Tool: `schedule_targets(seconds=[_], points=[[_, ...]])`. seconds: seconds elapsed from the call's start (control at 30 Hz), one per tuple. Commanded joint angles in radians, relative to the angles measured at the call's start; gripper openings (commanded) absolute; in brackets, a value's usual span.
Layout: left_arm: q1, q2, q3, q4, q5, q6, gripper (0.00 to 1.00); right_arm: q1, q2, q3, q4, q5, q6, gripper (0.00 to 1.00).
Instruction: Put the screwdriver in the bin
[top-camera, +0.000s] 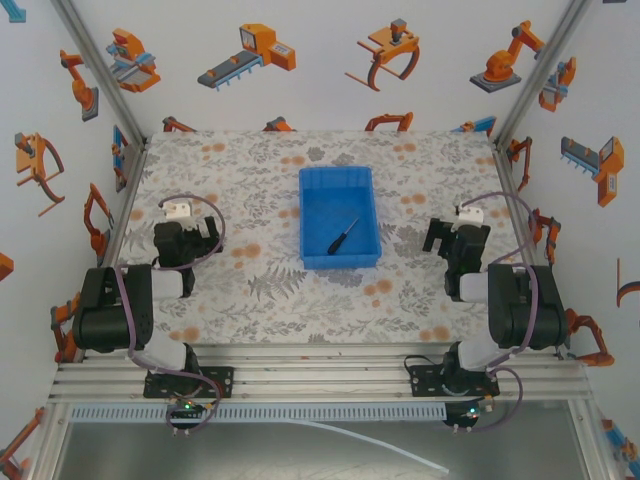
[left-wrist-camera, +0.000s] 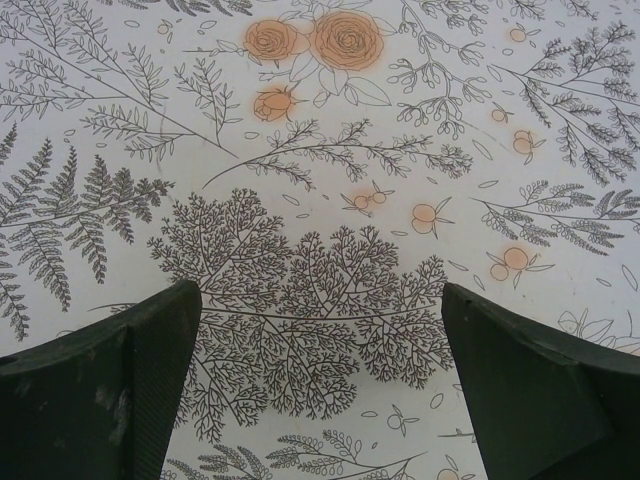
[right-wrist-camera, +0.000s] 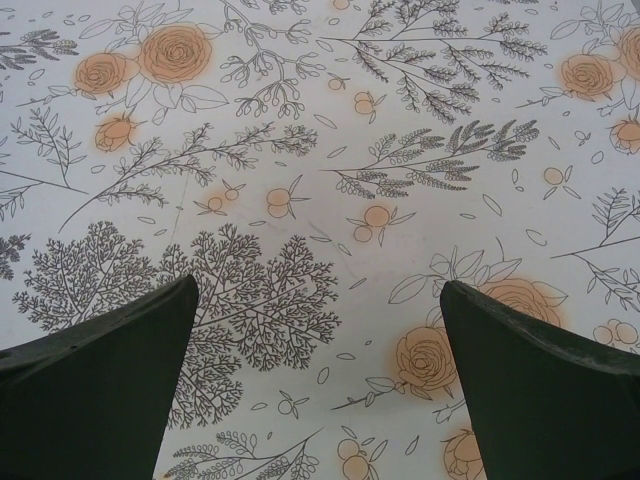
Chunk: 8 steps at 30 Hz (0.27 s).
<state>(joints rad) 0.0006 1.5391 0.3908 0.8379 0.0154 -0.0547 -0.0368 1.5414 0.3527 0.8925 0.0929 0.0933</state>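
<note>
From above: the screwdriver (top-camera: 343, 236) lies inside the bin (top-camera: 336, 172), slanted across the near half of the blue floor, clear of the walls. The bin sits on the table (top-camera: 250, 290) between the two grippers, well apart from both. It is off to the right of the left gripper (top-camera: 187, 238) and off to the left of the right gripper (top-camera: 455, 240), with the screwdriver a little nearer the right one's fingers. Neither gripper touches the bin. Over to the left wrist: the left gripper (left-wrist-camera: 320, 290) has its fingers (left-wrist-camera: 100, 390) spread wide, nothing between them but printed cloth, with a dark fern-like sprig lying in the gap and orange roses well ahead of the tips. Now the right wrist, same story: the right gripper (right-wrist-camera: 318, 283) is spread wide and holding nothing, with its fingers (right-wrist-camera: 540, 380) apart over the cloth. A branching sprig sits beside the left finger and an orange rose just inside the right one.
</note>
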Motion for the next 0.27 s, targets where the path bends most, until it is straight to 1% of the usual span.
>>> schedule_targets(seconds=[0.0, 0.23], points=[[-0.001, 0.004, 0.019, -0.005, -0.005, 0.016, 0.97, -0.003, 0.004, 0.025, -0.001, -0.009, -0.003, 0.99], [-0.001, 0.004, 0.018, -0.005, -0.005, 0.016, 0.97, -0.004, 0.003, 0.028, -0.006, -0.009, -0.005, 0.99]])
